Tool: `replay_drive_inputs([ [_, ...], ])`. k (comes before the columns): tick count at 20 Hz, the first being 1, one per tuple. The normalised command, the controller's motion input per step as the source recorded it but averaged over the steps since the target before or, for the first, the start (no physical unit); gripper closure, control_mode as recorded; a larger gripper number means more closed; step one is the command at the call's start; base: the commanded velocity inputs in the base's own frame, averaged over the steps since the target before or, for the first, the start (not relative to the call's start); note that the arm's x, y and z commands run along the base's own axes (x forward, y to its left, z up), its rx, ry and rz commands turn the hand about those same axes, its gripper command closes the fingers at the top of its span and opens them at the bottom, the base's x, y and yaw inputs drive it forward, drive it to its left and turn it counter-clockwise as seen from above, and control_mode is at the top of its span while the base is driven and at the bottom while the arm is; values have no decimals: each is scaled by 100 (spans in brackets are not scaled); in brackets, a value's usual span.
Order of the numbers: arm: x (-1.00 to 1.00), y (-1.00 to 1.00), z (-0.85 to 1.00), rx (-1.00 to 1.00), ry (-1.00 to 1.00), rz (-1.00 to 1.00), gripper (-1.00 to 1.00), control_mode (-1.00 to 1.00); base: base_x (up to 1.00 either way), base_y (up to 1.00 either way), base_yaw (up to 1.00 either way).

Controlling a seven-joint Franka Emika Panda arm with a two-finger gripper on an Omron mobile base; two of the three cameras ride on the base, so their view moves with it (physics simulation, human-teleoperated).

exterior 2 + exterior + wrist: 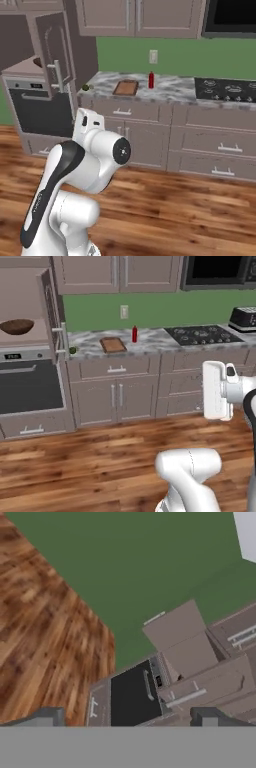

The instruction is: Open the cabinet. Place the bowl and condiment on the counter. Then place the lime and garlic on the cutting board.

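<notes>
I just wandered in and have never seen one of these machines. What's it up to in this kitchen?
It is partway through opening a cabinet, one of whose doors already stands open. The bowl still sits inside. The condiment stands on the counter beside the cutting board, which is bare; the lime lies near the counter's left end. The gripper is open and holds nothing.
</notes>
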Motion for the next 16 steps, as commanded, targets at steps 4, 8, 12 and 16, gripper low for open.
replay_drive_inputs([
  [4,0,0,0,0,0,0,-100,100,-63,75,5],
  [8,0,0,0,0,0,0,-100,100,-58,86,6],
  [12,0,0,0,0,0,0,-100,100,-48,95,7],
  [16,0,0,0,0,0,0,-100,100,-38,95,7],
])
